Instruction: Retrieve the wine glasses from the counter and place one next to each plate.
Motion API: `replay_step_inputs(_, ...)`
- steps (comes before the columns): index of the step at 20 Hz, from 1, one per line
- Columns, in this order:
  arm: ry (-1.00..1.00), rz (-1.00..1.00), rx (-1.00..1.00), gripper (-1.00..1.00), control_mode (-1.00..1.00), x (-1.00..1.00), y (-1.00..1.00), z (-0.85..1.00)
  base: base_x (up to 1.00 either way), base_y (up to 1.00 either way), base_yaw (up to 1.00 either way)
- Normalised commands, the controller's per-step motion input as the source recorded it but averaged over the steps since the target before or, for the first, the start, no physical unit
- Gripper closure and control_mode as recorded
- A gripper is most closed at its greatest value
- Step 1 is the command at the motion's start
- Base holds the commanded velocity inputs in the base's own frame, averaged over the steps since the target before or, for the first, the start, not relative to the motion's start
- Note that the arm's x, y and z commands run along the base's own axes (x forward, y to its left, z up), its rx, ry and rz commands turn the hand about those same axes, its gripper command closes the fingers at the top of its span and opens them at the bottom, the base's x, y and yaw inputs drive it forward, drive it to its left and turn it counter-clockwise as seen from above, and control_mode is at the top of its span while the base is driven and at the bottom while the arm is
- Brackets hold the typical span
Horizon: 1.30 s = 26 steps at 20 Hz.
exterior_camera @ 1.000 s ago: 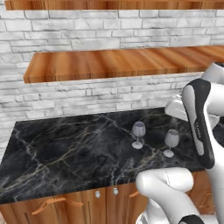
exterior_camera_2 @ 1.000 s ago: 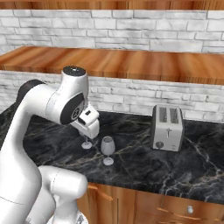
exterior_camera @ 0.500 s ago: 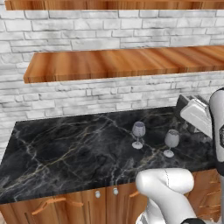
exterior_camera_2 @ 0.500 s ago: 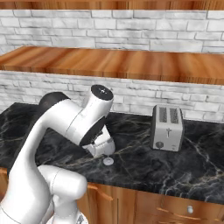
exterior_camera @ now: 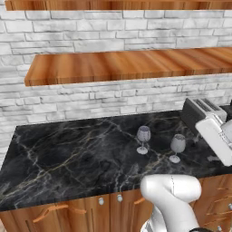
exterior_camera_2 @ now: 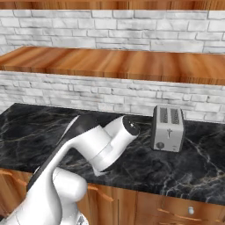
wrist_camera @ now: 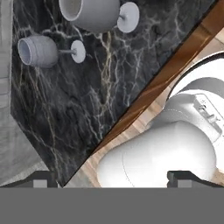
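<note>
Grey stemmed wine glasses [exterior_camera: 143,138] — veined marble counter [exterior_camera: 68,158]

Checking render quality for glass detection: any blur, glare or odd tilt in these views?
Left base view: sharp, both wine glasses upright, faint shadows on the counter. Right base view: arm covers the glasses, toaster crisp. Hand view: heavily rolled, glasses look sideways, mild softness, no glare.
</note>
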Motion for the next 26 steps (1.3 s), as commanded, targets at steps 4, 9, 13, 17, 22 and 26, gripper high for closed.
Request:
replay_step_inputs(4,0.18,0.00,0.20,-1.00,-1.00,0.08,-0.26,-0.38,0.00,0.00,0.00)
replay_step_inputs(9,0.14,-0.05,0.09,-1.00,-1.00,0.12,-0.18,-0.14,0.00,0.00,0.00)
replay_step_inputs(13,0.30,-0.15,0.09,-1.00,-1.00,0.13,-0.35,-0.08,0.00,0.00,0.00)
replay_step_inputs(17,0.34,-0.15,0.09,-1.00,-1.00,0.26,-0.36,-0.10,0.00,0.00,0.00)
replay_step_inputs(22,0.15,-0.16,0.01,-1.00,-1.00,0.36,-0.11,-0.15,0.00,0.00,0.00)
replay_step_inputs(26,0.00,-0.19,0.00,-1.00,-1.00,0.40,0.00,-0.17,0.00,0.00,0.00)
